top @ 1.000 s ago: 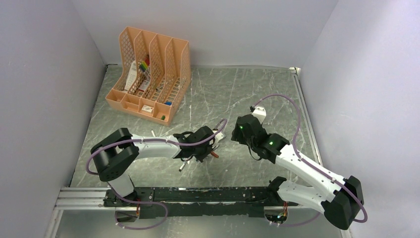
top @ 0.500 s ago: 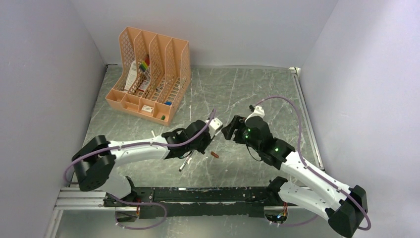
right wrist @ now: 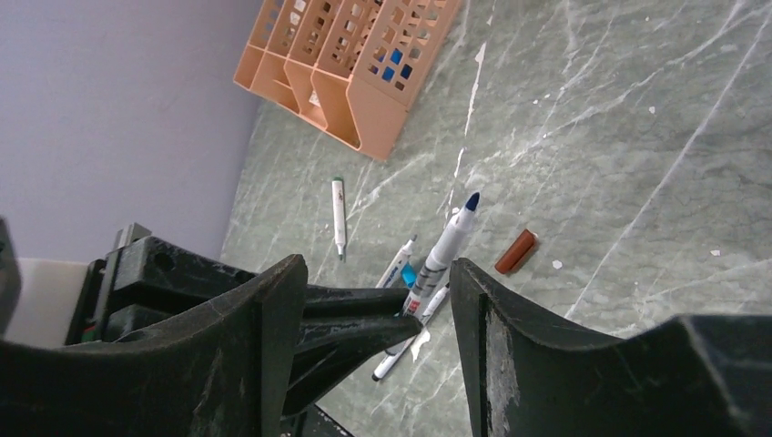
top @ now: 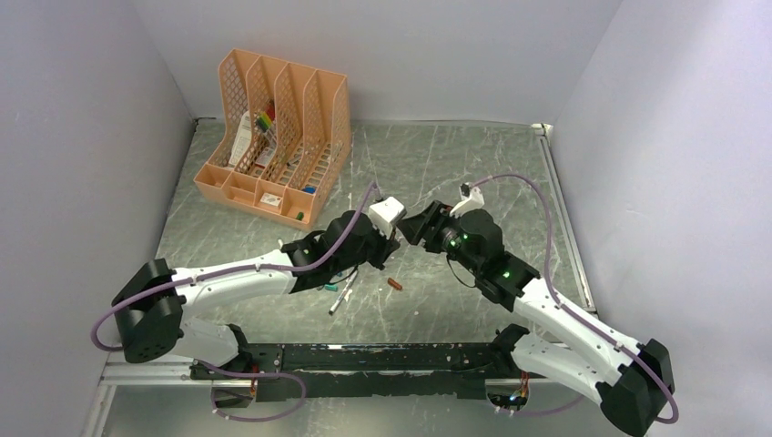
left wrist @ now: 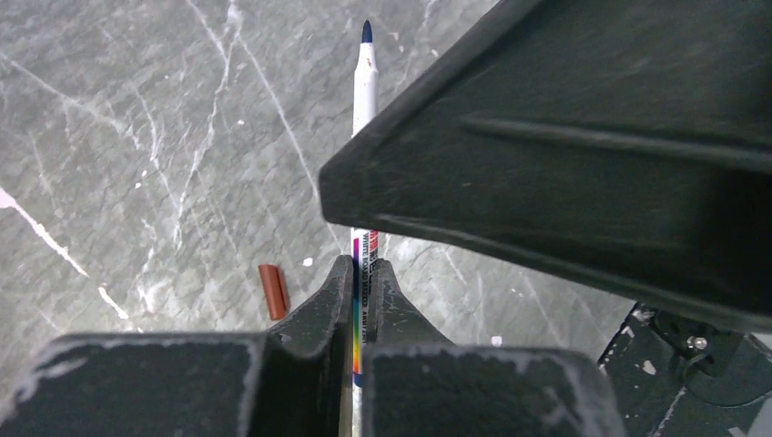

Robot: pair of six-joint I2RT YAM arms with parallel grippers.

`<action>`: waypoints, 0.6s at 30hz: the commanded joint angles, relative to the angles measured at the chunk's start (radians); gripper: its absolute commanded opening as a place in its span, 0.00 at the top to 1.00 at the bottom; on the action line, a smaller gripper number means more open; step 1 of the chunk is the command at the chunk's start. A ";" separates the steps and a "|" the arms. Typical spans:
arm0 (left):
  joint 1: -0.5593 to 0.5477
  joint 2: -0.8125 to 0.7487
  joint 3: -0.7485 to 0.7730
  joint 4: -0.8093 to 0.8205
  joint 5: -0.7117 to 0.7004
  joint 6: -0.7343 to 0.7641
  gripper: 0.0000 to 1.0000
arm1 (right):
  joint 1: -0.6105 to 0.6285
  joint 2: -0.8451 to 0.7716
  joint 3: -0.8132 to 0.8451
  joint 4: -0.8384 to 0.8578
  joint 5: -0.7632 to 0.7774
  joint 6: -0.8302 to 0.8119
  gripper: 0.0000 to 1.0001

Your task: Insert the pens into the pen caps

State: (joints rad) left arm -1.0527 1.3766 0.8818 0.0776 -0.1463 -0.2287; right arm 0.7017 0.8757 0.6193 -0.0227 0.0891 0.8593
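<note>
My left gripper (left wrist: 361, 269) is shut on a white pen (left wrist: 365, 137) with a dark blue tip, holding it above the table with the tip pointing away. My right gripper (right wrist: 378, 273) is open, and its fingers (right wrist: 473, 300) straddle the left gripper's tip and the held pen (right wrist: 446, 246). In the top view the two grippers (top: 393, 238) (top: 412, 228) meet at the table's middle. A red-brown pen cap (left wrist: 271, 291) (right wrist: 516, 251) (top: 394, 285) lies loose on the table below them. A teal pen cap (right wrist: 409, 273) lies beside another pen (right wrist: 398, 262). Loose pens and the teal cap show between the right fingers behind the left gripper and its pen.
Another pen (right wrist: 338, 216) lies alone toward the left. One more (top: 339, 298) lies near the front under the left arm. An orange file organizer (top: 273, 137) holding bright markers and small items stands at the back left. Grey walls close in on three sides.
Both arms have swung toward each other and away from their bases. The left gripper rose with the pen. The right gripper came in around it. The red-brown cap stayed on the table.
</note>
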 commanded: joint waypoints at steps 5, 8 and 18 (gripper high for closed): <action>-0.004 -0.050 0.011 0.073 0.079 -0.043 0.93 | -0.005 0.031 0.031 0.033 -0.001 -0.006 0.41; -0.004 -0.064 0.008 0.085 0.108 -0.046 0.93 | -0.004 0.037 0.035 0.029 0.007 -0.005 0.45; -0.004 -0.061 0.003 0.078 0.138 -0.044 0.93 | -0.004 -0.023 0.030 -0.009 0.096 -0.012 0.86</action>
State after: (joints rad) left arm -1.0527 1.3304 0.8818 0.1238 -0.0566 -0.2623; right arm 0.7021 0.9020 0.6300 -0.0235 0.1162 0.8589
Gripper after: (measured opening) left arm 0.098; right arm 0.139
